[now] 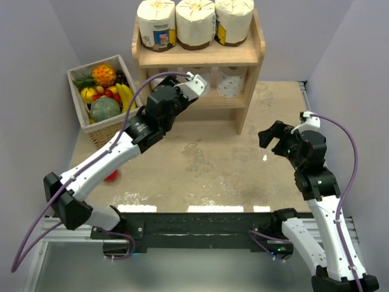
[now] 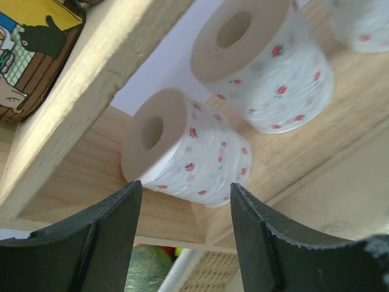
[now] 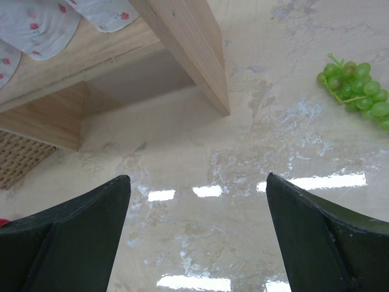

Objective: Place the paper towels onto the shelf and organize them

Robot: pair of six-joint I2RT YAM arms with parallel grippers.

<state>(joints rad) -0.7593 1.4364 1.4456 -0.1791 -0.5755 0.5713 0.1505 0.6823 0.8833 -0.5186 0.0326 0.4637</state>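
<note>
Three large cream paper towels (image 1: pixel 196 23) with brown ends stand in a row on the top board of the wooden shelf (image 1: pixel 200 56). On the lower tier lie small white paper towels with red dots: one (image 2: pixel 188 149) just beyond my left fingertips, a second (image 2: pixel 267 67) behind it and a third (image 2: pixel 361 21) at the edge of view. My left gripper (image 2: pixel 185 194) reaches into the lower tier, open, with nothing between its fingers. My right gripper (image 1: pixel 273 135) hovers open over the table to the right of the shelf, holding nothing.
A wicker basket (image 1: pixel 118 62) of fruit stands left of the shelf, close to my left arm. A small red object (image 1: pixel 111 176) lies under that arm. Green grapes (image 3: pixel 355 85) lie on the table beyond the shelf's side panel (image 3: pixel 188 48). Grey walls enclose the table.
</note>
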